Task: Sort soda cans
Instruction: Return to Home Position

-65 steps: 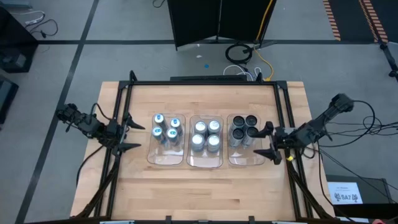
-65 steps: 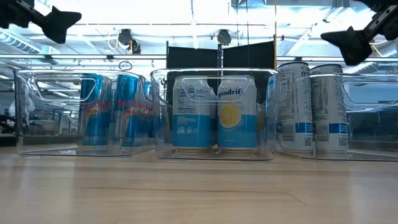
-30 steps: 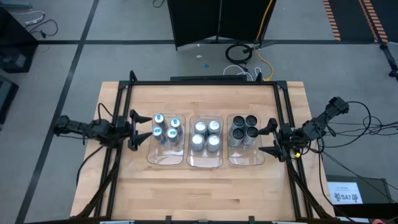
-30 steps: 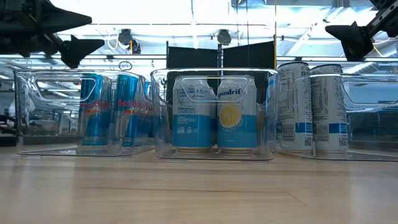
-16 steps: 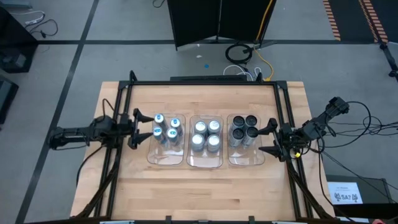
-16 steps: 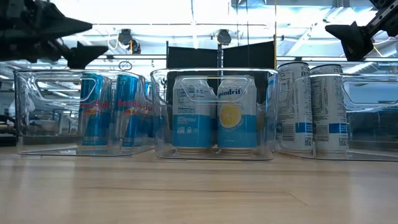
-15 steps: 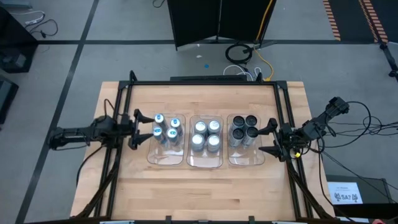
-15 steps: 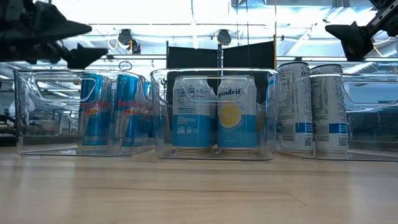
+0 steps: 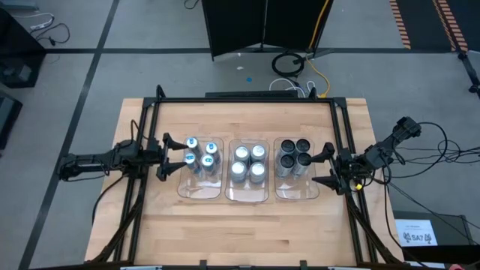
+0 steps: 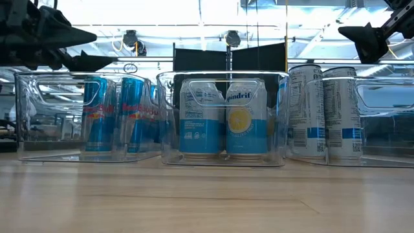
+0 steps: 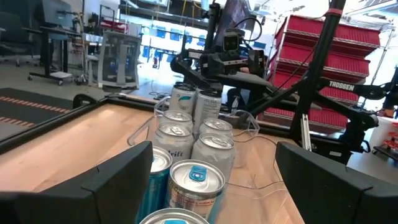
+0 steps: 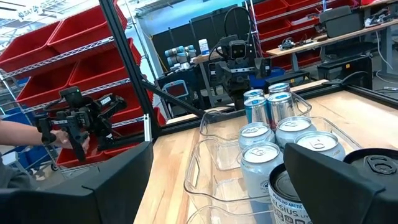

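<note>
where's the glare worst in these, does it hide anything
Low view: ceiling lights wash out the top, so the left gripper and right gripper read as black shapes; the cans are readable. High view: even light, small glints on their tops.

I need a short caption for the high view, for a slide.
Soda cans sorted into three clear bins; left gripper and right gripper open beside them.

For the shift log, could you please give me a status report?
Left tool open, left of bins. Right tool open, right of them. Soda cans all binned, four each. No obstruction seen.
</note>
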